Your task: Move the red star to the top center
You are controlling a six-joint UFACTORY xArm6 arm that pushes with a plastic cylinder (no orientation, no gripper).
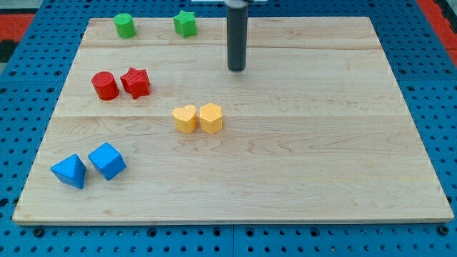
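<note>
The red star (136,82) lies on the wooden board (300,143) at the view's left, touching or nearly touching a red cylinder (105,86) on its left. My tip (236,68) is the lower end of the dark rod, near the view's top centre. It stands well to the right of the red star and slightly above it, apart from every block.
A green cylinder (125,26) and a green star (186,23) sit at the top left. A yellow heart (185,118) and a yellow hexagon (211,118) sit side by side at the centre. Two blue blocks (69,171) (107,160) lie at the bottom left.
</note>
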